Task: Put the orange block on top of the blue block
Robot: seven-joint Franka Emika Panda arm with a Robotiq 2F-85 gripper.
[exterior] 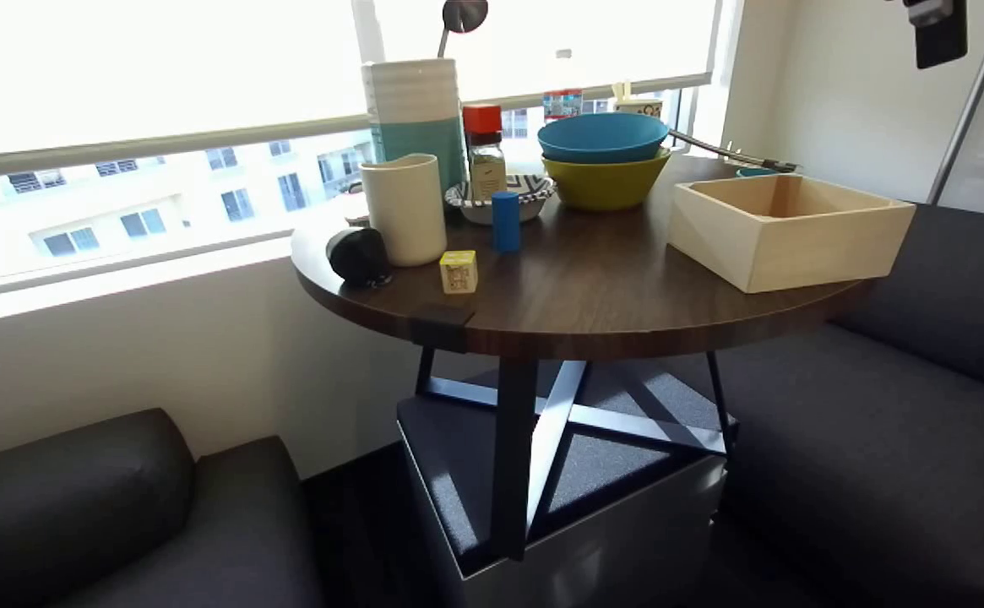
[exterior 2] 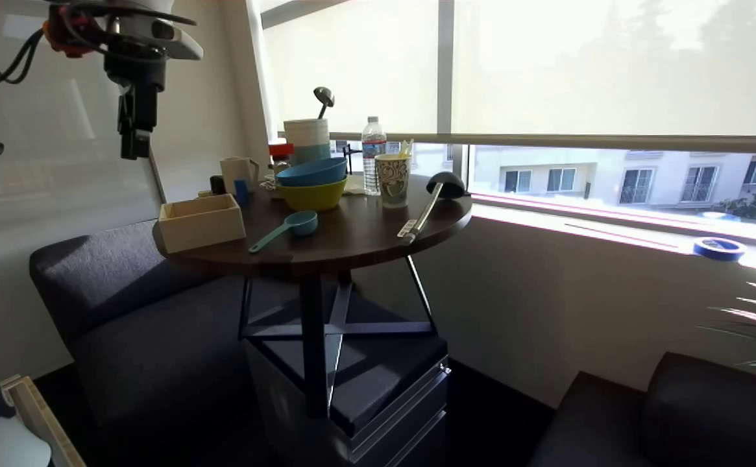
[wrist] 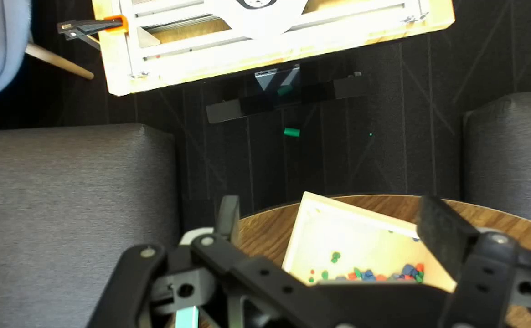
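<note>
A black two-fingered gripper (wrist: 329, 225) hangs released, its fingers (wrist: 445, 239) spread wide.
Lower right of the wrist view, an open pale wooden box (wrist: 361, 239) holds small reddish-orange pieces (wrist: 419, 267) and dark-blue pieces (wrist: 408, 269); a blue cylinder (exterior: 506, 224) stands upright, upper centre of an exterior view. Which are the task's blocks, I cannot tell.

In an exterior view the blue cylindrical block (exterior: 506, 222) is standing upright on the table (exterior: 601, 287), smooth-sided, just above the middle of the frame. In the wrist view, small reddish-orange pieces (wrist: 420, 268) are lying inside the wooden box (wrist: 356, 237), lower right; they are looking too tiny to tell which one is the task's.
</note>
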